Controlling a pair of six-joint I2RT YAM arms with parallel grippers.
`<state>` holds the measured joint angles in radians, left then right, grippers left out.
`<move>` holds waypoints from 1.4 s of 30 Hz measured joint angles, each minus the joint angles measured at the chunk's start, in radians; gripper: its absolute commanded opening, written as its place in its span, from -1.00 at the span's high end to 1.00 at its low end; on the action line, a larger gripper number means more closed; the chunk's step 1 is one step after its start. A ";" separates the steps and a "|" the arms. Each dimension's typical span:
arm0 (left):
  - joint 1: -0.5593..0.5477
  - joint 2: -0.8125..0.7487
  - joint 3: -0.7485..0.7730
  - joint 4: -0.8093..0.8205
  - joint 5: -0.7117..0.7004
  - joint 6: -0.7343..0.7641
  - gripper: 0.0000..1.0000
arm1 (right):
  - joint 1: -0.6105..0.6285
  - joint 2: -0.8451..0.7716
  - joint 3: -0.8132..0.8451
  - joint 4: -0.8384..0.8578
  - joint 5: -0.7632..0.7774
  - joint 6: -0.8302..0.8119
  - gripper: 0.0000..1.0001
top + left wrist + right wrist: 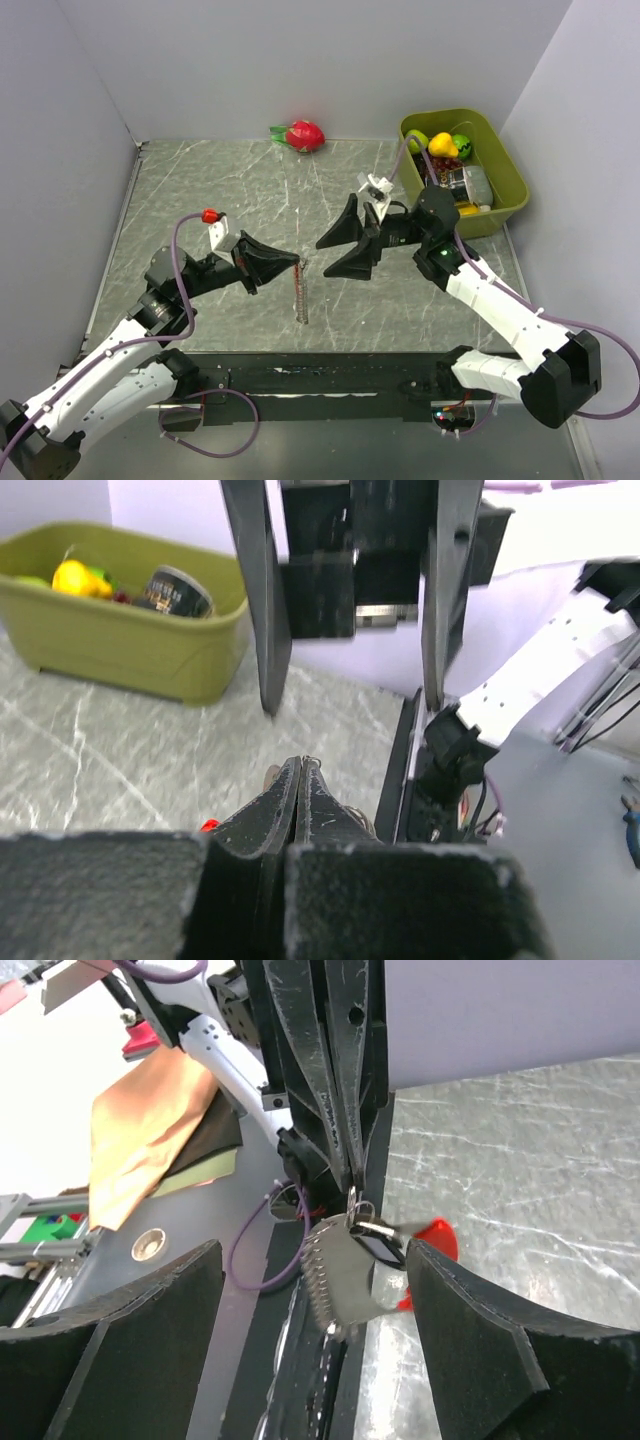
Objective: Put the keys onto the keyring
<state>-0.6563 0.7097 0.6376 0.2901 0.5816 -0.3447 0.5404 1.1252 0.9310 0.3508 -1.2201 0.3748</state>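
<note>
The keyring [428, 1236], light, floppy, slick metal with a small toothed key [335, 1282] dangling, hangs over the counter [220, 170] middle toward its near edge, pinched at the top by my fully closed left gripper [295, 261], so my wide-open, empty right gripper [330, 256] should probably take the stiff key blade.

Plain pale lilac walls [300, 60] enclose a grey marble-patterned tabletop [200, 180] on three sides, evenly lit

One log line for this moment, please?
left gripper: shut on red-looped silvery keyring | right gripper: open, facing it, apart
</note>
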 measured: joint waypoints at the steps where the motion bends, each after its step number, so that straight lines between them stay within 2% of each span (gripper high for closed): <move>1: 0.000 0.000 -0.003 0.017 0.001 -0.005 0.98 | 0.016 0.002 0.003 -0.005 0.010 -0.005 -0.56; 7: 0.000 0.000 -0.013 0.129 0.013 -0.044 0.98 | 0.101 0.039 0.059 -0.084 0.071 -0.073 -0.37; 9: 0.000 0.000 -0.013 0.152 0.019 -0.049 0.98 | 0.105 0.043 0.060 -0.103 0.088 -0.087 -0.21; 11: 0.000 0.000 -0.013 0.168 0.024 -0.057 0.98 | 0.105 0.046 0.060 -0.116 0.108 -0.097 0.02; 13: 0.000 0.000 -0.013 0.176 0.027 -0.062 0.98 | 0.105 0.051 0.060 -0.121 0.117 -0.101 0.13; 15: 0.000 -0.001 -0.013 0.178 0.029 -0.063 0.98 | 0.105 0.057 0.060 -0.122 0.123 -0.103 0.34; 16: 0.000 -0.001 -0.013 0.179 0.031 -0.064 0.98 | 0.105 0.063 0.060 -0.124 0.126 -0.102 0.46; 17: 0.000 -0.001 -0.013 0.179 0.031 -0.065 0.98 | 0.105 0.066 0.060 -0.125 0.128 -0.105 0.70; 20: 0.000 -0.003 -0.013 0.180 0.031 -0.065 0.98 | 0.105 0.077 0.060 -0.126 0.128 -0.103 1.00; 31: 0.000 -0.021 -0.013 0.167 0.023 -0.063 0.98 | 0.112 0.082 0.060 -0.140 0.100 -0.134 1.00; 42: 0.000 -0.026 -0.013 0.154 0.022 -0.062 0.98 | 0.139 0.112 0.070 -0.279 0.090 -0.281 1.00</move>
<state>-0.6563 0.6838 0.6247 0.4438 0.6033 -0.4065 0.6792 1.2369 1.0012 0.0715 -1.1297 0.0937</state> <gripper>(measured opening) 0.021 0.026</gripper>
